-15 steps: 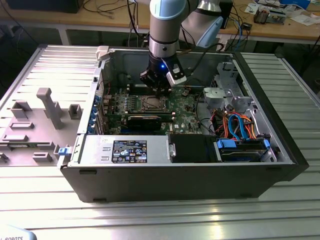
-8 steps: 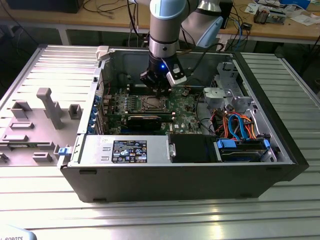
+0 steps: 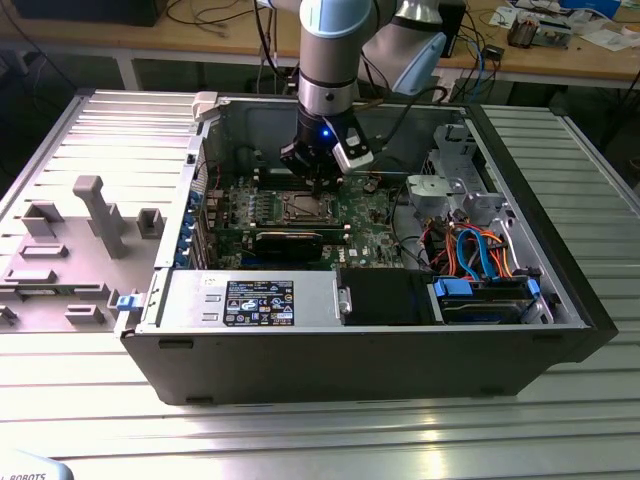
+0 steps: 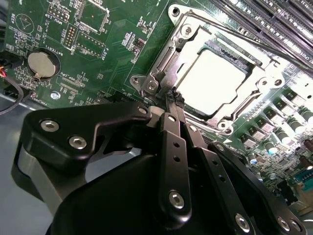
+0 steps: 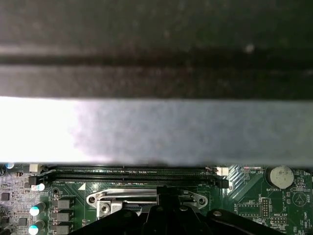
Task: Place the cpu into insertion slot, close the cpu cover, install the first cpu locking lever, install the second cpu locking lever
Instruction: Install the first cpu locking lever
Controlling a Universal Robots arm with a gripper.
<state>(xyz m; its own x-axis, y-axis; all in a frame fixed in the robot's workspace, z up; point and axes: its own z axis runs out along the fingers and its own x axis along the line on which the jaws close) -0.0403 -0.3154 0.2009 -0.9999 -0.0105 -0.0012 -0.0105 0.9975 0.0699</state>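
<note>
The cpu (image 4: 215, 81) lies flat in the insertion slot (image 4: 230, 125), its pale metal top glaring under the light. The silver cpu cover (image 4: 168, 56) is down around it, with the chip showing through its window. A thin locking lever (image 4: 244, 36) runs along one side of the socket. My gripper (image 4: 173, 98) has its black fingers shut together, tips near the middle of the socket's side by the cover's edge. No lever end sits between them. In the exterior view the gripper (image 3: 318, 188) hangs straight over the socket (image 3: 303, 208). The first wrist view shows the fingertips (image 5: 168, 193) at the socket rim (image 5: 122, 196).
The open computer case (image 3: 350, 350) lies on a slatted metal table. A long black graphics card (image 3: 290, 240) sits just beside the socket, memory slots (image 5: 132, 171) run along its other side, and a coin battery (image 4: 40, 64) is nearby. Cables and a drive cage (image 3: 480, 290) fill the exterior view's right.
</note>
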